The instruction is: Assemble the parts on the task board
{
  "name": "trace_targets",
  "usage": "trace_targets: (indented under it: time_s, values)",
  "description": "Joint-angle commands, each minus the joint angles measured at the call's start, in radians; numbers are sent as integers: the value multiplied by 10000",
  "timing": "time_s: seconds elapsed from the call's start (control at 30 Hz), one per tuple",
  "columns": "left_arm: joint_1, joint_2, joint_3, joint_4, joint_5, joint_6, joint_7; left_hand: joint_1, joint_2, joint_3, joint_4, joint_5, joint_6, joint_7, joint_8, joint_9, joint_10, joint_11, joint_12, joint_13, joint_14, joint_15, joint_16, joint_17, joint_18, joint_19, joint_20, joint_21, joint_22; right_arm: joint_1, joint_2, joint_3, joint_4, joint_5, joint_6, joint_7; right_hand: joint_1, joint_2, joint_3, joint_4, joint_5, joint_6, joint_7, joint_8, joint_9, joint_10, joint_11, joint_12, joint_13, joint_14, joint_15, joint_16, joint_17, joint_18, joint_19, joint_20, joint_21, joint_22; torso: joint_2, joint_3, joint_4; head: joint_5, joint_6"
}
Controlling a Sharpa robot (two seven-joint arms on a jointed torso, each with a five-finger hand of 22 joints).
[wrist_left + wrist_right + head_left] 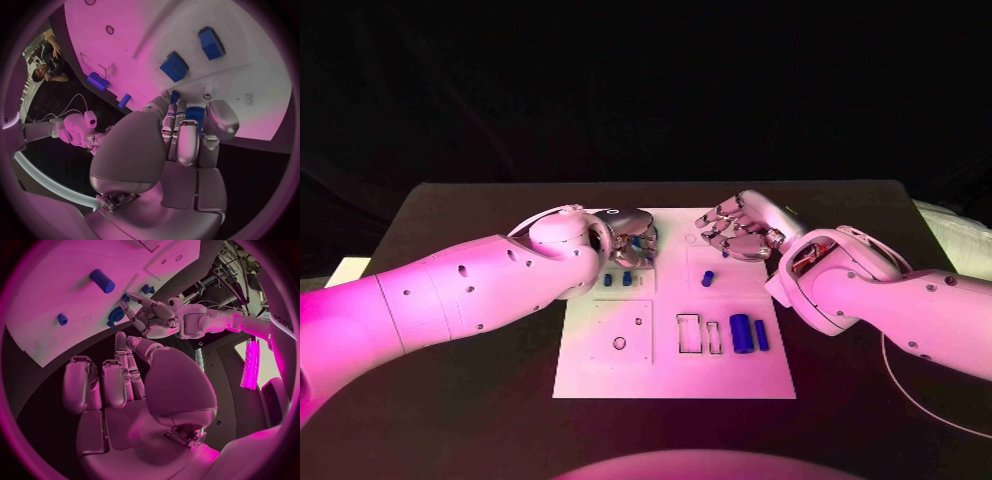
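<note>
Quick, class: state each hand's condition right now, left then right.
Left hand: fingers closed around a blue part.
Right hand: holds nothing, fingers loosely apart, open.

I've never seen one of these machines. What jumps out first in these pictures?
Two white arms meet over a white task board in the middle of a black table. The left hand hovers at the board's far end with a blue part at its fingertips, the right hand beside it holding nothing. Two blue cylinders lie nearer, toward the right.
</note>
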State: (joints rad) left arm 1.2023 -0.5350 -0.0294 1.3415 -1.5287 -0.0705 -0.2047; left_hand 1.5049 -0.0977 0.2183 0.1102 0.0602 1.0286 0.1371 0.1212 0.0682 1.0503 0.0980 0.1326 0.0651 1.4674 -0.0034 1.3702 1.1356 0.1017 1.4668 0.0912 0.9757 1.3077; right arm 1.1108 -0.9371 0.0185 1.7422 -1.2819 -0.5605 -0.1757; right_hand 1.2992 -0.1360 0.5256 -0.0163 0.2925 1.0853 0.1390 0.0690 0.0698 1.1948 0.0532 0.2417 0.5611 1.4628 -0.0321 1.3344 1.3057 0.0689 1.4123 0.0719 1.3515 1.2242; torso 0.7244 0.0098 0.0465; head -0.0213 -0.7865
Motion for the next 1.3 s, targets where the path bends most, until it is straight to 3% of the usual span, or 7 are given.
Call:
trace_targets:
  time_s: [0.03,0.5,1.0,1.3]
  values:
    - [-54,-74,-12,38,-33,38,-196,-18,-122,58,-4,43,45,47,-58,9,-90,-15,-27,8,167,91,-58,-17,-19,100,77,-48,259,-6,14,2,-1,-25,80,75,47,55,-55,10,78,-30,32,-21,-10,70,9,-79,-39,525,67,-61,-26,87,-47,48,-62,-20,-4,3,8,4,-8]
    - [-67,-227,4,130,-9,88,-261,-31,-104,100,-18,63,79,51,-76,14,-64,-18,-19,24,170,90,-59,-33,-16,105,81,-48,258,-14,34,2,-19,-14,100,89,50,60,-56,11,85,-30,31,-20,-10,74,8,-84,-49,525,67,-61,-26,87,-47,48,-62,-19,-1,-1,8,26,-13]
    - [-71,-137,4,116,88,-109,-151,-108,-111,600,-104,73,85,24,-335,6,609,-145,77,87,201,-5,-21,-76,-44,172,26,217,369,-16,54,2,-25,-12,137,82,52,64,-56,12,92,-31,29,-20,-10,79,7,-89,-58,525,67,-62,-26,87,-46,49,-61,-18,-1,3,-1,59,-16]
    - [-71,-99,3,85,126,254,-399,-78,-131,836,-169,76,116,25,-395,10,665,-146,-24,63,191,-12,-32,-131,-48,165,14,214,374,-16,52,2,-2,-12,186,68,50,78,-61,20,106,-24,27,-14,-8,91,7,-101,-83,526,67,-62,-25,89,-49,50,-67,-26,4,1,-13,57,-12]
